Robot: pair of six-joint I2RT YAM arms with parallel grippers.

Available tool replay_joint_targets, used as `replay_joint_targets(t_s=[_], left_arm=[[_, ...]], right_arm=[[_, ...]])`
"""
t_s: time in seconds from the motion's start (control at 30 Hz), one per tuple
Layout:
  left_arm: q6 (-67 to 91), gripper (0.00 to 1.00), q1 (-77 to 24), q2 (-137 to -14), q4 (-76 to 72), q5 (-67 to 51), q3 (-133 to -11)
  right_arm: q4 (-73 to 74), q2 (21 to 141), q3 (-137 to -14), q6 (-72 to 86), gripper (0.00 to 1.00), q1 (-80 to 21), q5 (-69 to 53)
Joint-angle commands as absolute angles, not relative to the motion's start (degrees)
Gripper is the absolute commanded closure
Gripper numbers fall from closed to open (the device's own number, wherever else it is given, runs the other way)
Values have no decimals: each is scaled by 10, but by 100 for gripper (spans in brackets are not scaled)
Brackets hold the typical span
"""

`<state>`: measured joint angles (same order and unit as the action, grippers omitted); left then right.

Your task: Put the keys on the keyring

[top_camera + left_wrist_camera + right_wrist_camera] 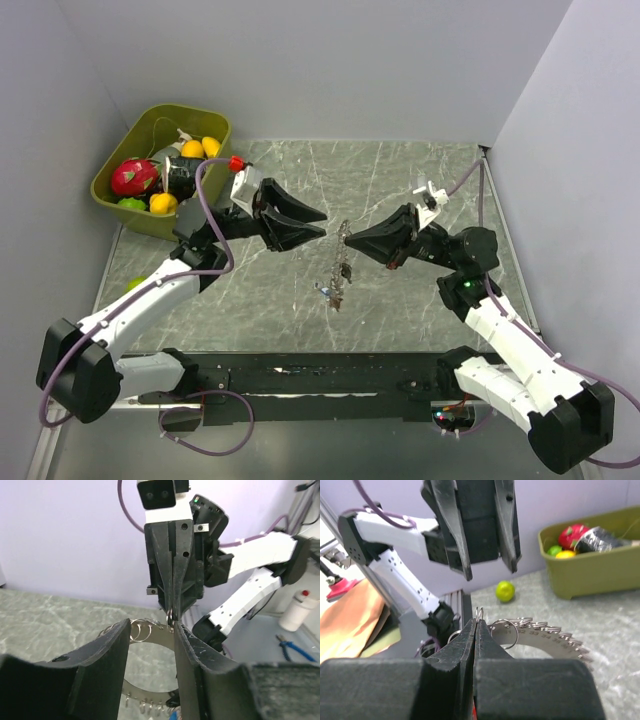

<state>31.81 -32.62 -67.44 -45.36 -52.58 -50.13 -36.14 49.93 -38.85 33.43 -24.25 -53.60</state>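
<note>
Pinching side — right gripper [476,623]: I see it clenched on the keyring [545,635].
Left gripper [151,626]: released, just left of it.

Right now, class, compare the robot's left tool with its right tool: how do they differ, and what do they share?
The left tool has its fingers spread apart; the right tool has its fingers pressed together. The left tool grips nothing; the right tool pinches the keyring by a small loop at its tips. Both are black, two-fingered, and point tip to tip above the table.
</note>
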Motion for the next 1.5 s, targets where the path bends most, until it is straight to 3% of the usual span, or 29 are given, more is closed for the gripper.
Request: replay_joint_targets(t_s=[0.0,0.2,1.07,1.2,1.47], left_arm=[[424,58,-323,-694,-597,-569,-509],[480,60,-335,-719,-664,-579,-511],[422,73,-378,-758,-586,-584,-552],[423,80,-381,-761,-594,-592,-554],[388,76,-381,-752,-549,-585,-559]], right_arm=[[-461,484,-388,356,100,-247,-503],[-487,494,-396,373,100,-246,-502],[-462,493,-405,365,100,-247,-504],[-466,490,-403,367,100,-246,-503],[-461,475,-400,363,100,-246,-490]])
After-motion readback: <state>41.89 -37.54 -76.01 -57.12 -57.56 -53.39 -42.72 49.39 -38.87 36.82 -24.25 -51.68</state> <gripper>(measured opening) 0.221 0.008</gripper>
